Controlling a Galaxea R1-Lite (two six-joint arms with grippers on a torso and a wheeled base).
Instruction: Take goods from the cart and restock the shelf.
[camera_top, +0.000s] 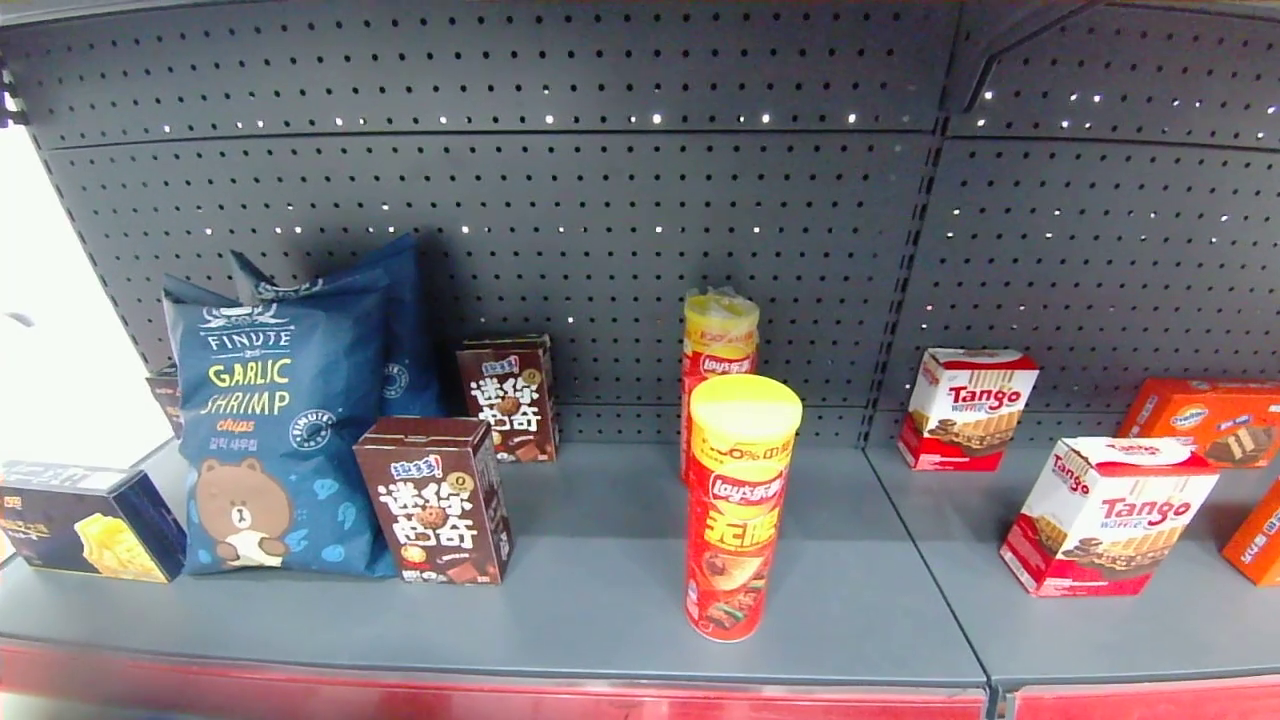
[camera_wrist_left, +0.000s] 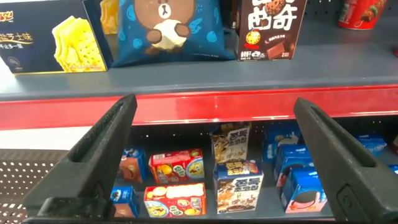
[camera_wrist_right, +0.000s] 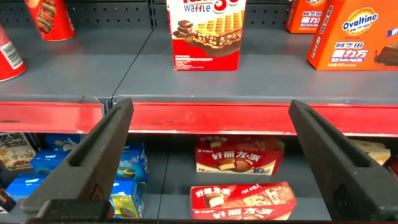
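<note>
On the grey shelf (camera_top: 600, 560) before dark pegboard (camera_top: 600, 250) stand 2 chip cans (camera_top: 742, 510).

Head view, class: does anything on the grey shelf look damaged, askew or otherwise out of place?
The rear chip can, standing right behind the front chip can, has a crinkled, uneven top, while the front one carries a smooth yellow lid. Its lid may be missing or damaged. Nothing looks spilled or toppled.
</note>
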